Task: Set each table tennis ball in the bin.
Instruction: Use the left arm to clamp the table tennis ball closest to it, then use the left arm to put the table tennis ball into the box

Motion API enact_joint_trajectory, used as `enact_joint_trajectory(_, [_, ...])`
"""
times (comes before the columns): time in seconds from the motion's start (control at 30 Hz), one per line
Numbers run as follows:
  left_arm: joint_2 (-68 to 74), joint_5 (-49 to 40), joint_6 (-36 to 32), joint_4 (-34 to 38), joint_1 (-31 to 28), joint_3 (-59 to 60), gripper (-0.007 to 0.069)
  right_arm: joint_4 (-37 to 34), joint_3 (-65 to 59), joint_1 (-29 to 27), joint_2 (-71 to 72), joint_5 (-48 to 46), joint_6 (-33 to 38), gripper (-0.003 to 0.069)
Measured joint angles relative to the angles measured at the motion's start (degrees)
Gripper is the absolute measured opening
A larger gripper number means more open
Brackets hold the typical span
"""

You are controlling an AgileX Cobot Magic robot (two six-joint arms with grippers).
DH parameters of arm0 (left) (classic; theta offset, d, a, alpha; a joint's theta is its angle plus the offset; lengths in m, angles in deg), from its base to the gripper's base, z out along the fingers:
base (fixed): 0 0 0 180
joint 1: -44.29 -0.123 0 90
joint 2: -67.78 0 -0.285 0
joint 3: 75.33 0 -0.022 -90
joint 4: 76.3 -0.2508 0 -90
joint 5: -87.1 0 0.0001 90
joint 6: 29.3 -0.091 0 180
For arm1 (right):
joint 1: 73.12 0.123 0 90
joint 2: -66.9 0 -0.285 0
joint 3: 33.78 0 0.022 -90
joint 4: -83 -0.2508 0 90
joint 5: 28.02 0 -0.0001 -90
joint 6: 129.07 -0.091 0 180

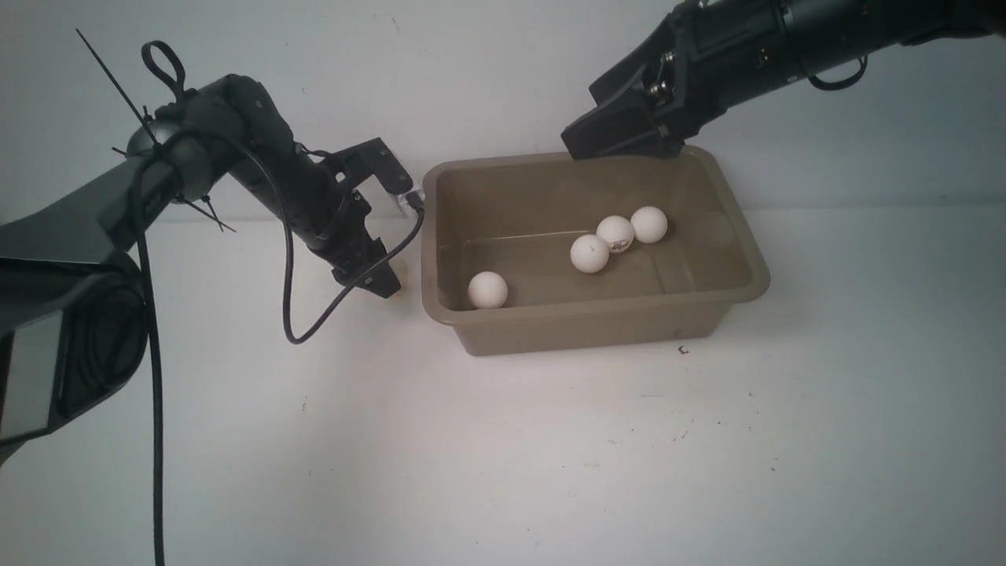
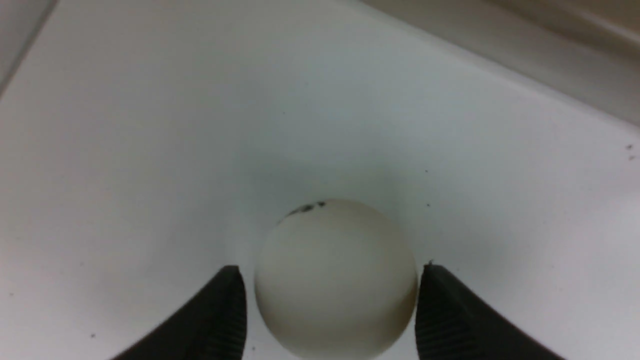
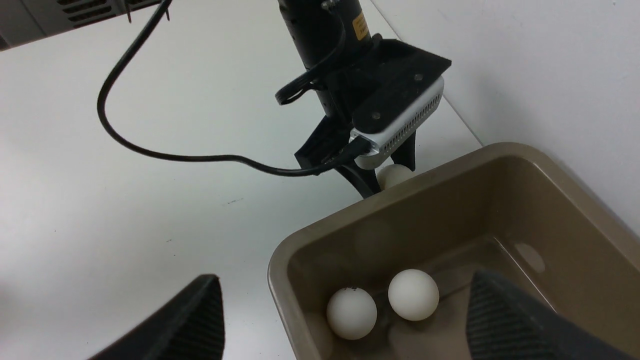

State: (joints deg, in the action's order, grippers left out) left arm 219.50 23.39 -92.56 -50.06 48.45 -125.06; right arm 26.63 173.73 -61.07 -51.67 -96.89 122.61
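Desk (image 1: pixel 503 456) white, scuffed with small dark specks; pale wall (image 1: pixel 471 79) behind.

Bin (image 1: pixel 597 318) mid-desk. Four table tennis balls lie on its floor. One sits alone in the near left corner (image 1: pixel 487 289). The other three (image 1: pixel 589 253) (image 1: pixel 615 233) (image 1: pixel 649 224) form a touching row toward the middle, and the centre one has a reddish print too small to read.

The fifth ball (image 2: pixel 335 280) is on the desk outside the bin, just beside its left wall. A dark smudge on it cannot be read.

Left pincer (image 1: pixel 377 275) is down at that ball, one finger (image 2: pixel 220 310) on each side. One finger looks to be touching and a sliver of desk shows beside the other, so I cannot tell whether the ball is clamped.

Obstacles: the bin's flared rim is close against the left pincer. A black cable (image 1: pixel 291 314) loops from the left arm down to the desk in front of it.

Right pincer (image 1: pixel 621 137) hangs above the bin's far rim. Its fingers (image 3: pixel 195 320) are spread wide with nothing between them.

Hidden: in the front view the left pincer covers the fifth ball almost entirely. The right wrist view shows only a slice of it, below the silver camera box (image 3: pixel 400 120). That view takes in just two of the binned balls (the rest is cut off by the frame edge and a finger).
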Motion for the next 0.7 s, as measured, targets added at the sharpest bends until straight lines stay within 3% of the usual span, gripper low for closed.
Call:
enact_joint_trajectory(0.07, [0.0, 0.87, 0.0, 0.9, 0.0, 0.0, 0.0349, -0.03, 0.0, 0.0, 0.0, 0.0, 0.0, 0.0588])
enact_joint_trajectory(0.53, [-7.15, -4.81, -1.47, 6.32, -1.05, -8.72, 0.0349, -0.03, 0.0, 0.0, 0.0, -1.01, -0.06, 0.0588])
enact_joint_trajectory(0.7, [-10.84, -6.36, -1.34, 14.69, -1.54, -10.94, 0.0349, -0.03, 0.0, 0.0, 0.0, -1.27, -0.06, 0.0588])
